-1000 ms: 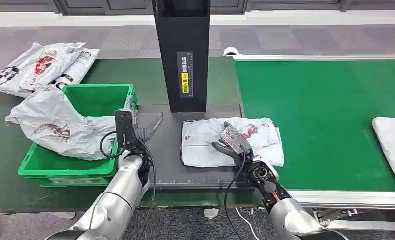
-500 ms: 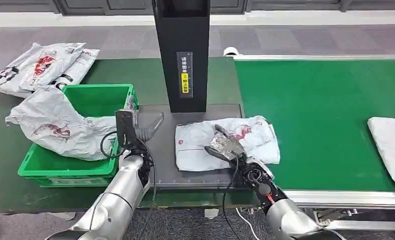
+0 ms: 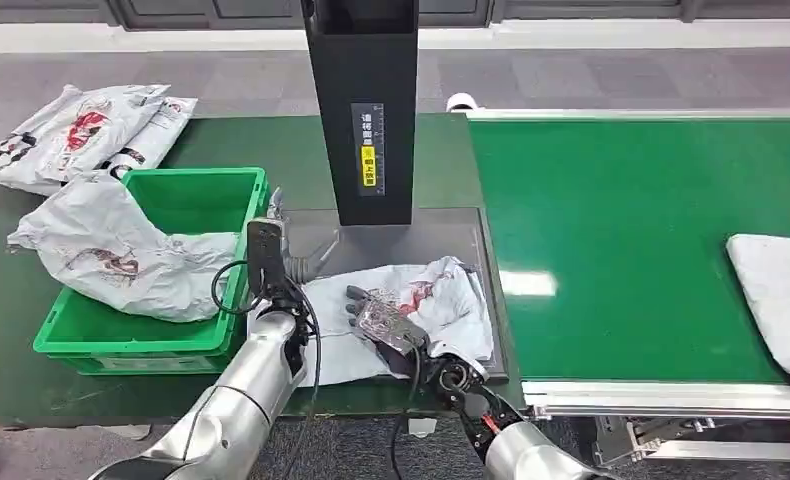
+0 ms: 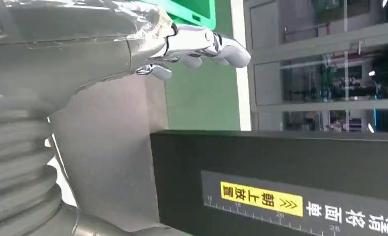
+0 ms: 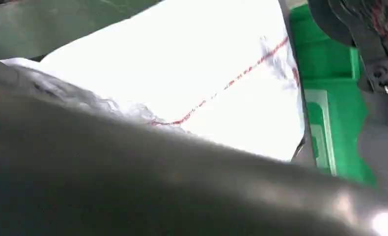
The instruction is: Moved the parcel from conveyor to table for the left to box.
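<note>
The parcel [image 3: 411,310], lying on the grey table [image 3: 411,225] beside the green bin [image 3: 191,200], appears pressed under the right hand [image 3: 383,322], while the left hand [image 3: 306,255], fingers apart and empty, risks being snagged should the sliding bag bunch against it.

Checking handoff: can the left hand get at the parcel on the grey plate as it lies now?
Probably yes. The parcel lies on the grey plate right beside the left hand, which hovers with fingers apart and nothing between. The catch: the right hand rests on top of the parcel, so it should lift off first.
</note>
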